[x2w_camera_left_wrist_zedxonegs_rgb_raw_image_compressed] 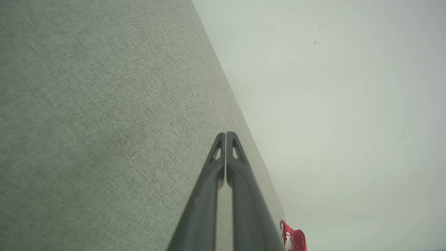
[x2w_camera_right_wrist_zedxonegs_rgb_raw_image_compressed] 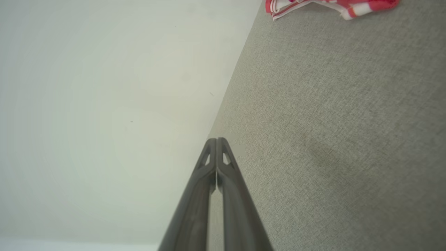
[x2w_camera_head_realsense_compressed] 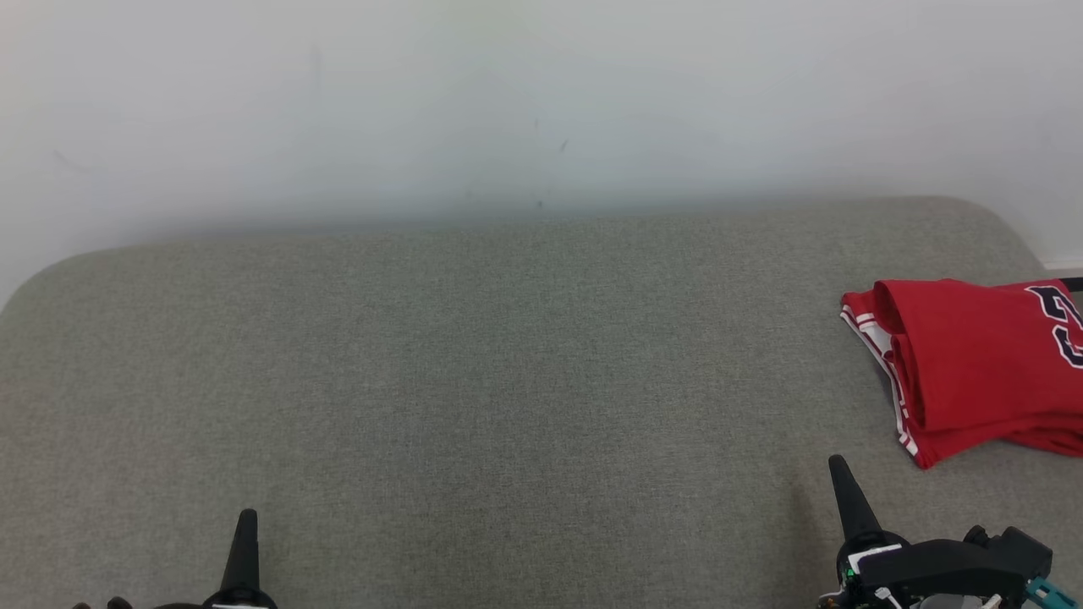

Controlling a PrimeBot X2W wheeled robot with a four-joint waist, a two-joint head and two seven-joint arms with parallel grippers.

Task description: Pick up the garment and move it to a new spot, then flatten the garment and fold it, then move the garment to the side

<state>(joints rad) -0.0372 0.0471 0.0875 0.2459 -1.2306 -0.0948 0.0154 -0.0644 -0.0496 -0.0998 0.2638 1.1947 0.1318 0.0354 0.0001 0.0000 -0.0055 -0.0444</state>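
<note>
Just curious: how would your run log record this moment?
red garment: folded, right side | left gripper: shut, empty | right gripper: shut, empty

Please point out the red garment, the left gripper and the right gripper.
red garment [x2w_camera_head_realsense_compressed: 973, 364], head view, on the folded red cloth.
left gripper [x2w_camera_head_realsense_compressed: 247, 514], head view, at its shut fingertips.
right gripper [x2w_camera_head_realsense_compressed: 838, 462], head view, at its shut fingertips.

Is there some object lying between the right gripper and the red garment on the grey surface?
Nothing visible stands in the way. Bare grey surface lies between the right gripper and the red garment, which rests ahead and slightly to its right. The jaws are shut, holding nothing.
</note>
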